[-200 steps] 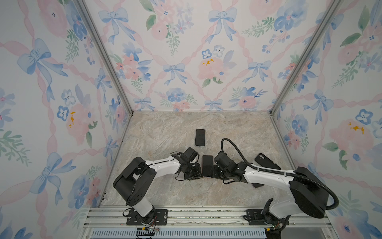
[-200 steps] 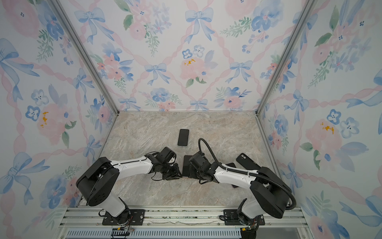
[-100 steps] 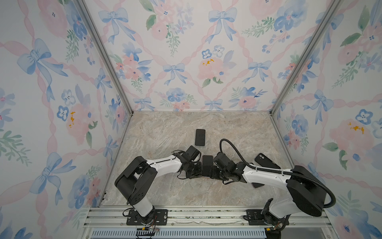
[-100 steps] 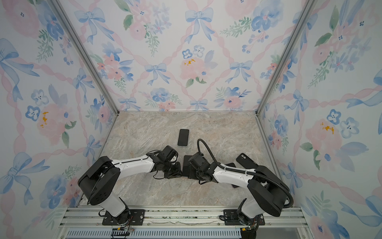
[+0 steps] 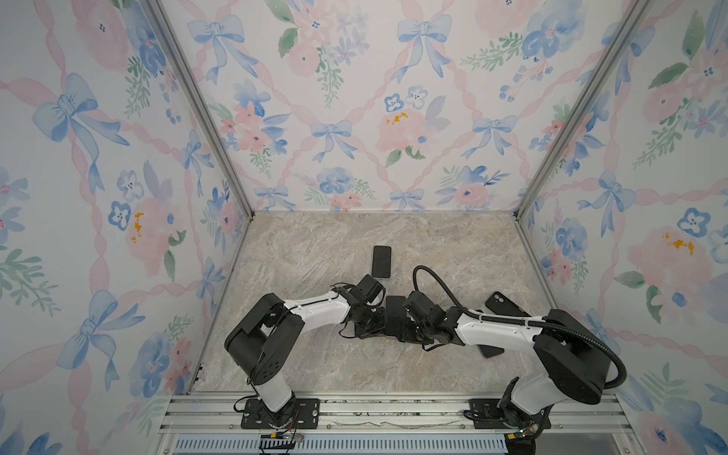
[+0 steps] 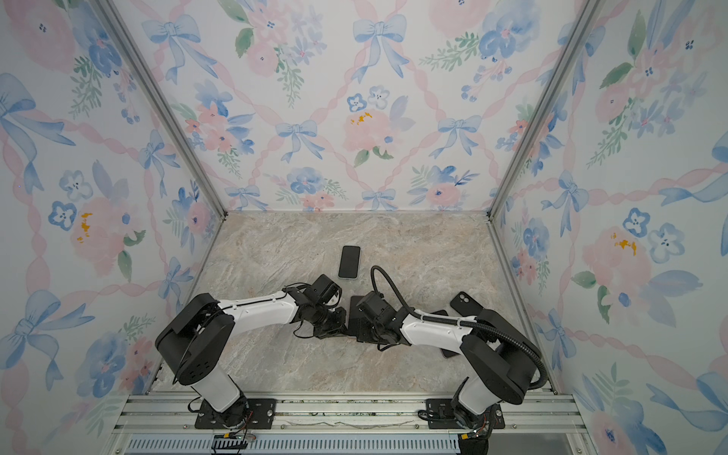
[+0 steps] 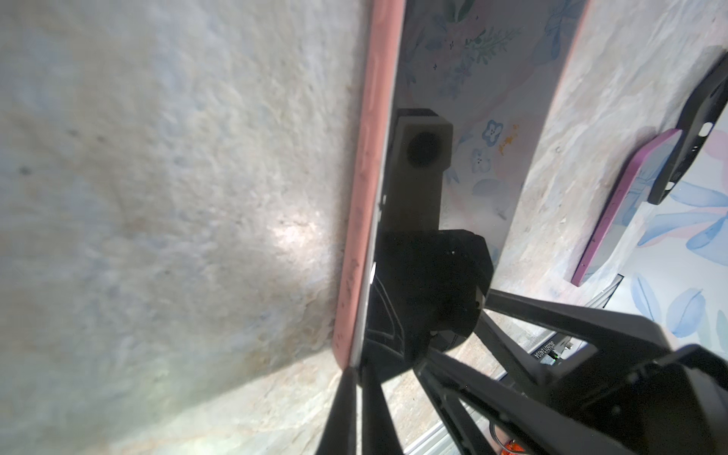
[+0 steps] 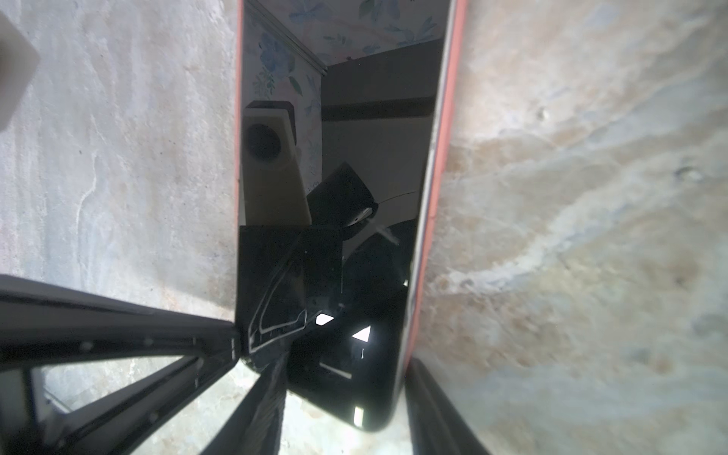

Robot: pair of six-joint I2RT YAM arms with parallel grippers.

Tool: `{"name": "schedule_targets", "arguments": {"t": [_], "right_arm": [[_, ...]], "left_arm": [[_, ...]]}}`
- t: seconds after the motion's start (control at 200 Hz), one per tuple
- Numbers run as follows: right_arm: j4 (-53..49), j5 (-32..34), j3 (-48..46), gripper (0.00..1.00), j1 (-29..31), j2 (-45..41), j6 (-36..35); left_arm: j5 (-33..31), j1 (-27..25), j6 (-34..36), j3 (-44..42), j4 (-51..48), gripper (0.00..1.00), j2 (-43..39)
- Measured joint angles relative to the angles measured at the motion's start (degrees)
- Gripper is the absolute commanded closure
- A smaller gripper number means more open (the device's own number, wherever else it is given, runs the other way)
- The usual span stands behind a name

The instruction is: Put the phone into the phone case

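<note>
1. Clamping my right fingers (image 8: 323, 354) across the phone (image 8: 342, 165), a slab of glossy black glass, mirror-like, lying flat mid-counter (image 5: 335, 366).
2. A matte salmon-pink phone case (image 7: 366, 197), scuffed and round-rimmed, hugs its long edges.
3. My left fingers (image 7: 350, 378) are pinched together, tips touching that rim.

The phone (image 8: 335, 236) has a glossy black screen, the case (image 7: 364, 177) rimming it is salmon-pink, and the table (image 5: 354, 366) is marbled beige and grey. The walls (image 5: 354, 118) are white with blue bows, pink ribbons and pink-and-blue flowers. The arms (image 5: 315, 311) are white with black joints; a second phone (image 7: 614, 212) is purple, a second case (image 7: 689, 130) black.
</note>
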Motion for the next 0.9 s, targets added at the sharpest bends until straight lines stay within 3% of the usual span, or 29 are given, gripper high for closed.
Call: {"name": "schedule_targets", "arguments": {"t": [0.29, 0.54, 0.9], "right_arm": [[-0.74, -0.13, 0.68, 0.49, 0.04, 0.46, -0.11], [-2.89, 0.79, 1.57, 0.49, 0.09, 0.35, -1.31], [-5.7, 2.51, 1.64, 0.56, -0.26, -1.68, -2.64]], "left_arm": [[0.28, 0.11, 0.92, 0.55, -0.35, 0.99, 0.79], [-2.43, -0.07, 3.82, 1.81, -2.71, 0.82, 0.72], [-2.64, 2.01, 8.26, 2.45, -5.03, 0.79, -0.31]]}}
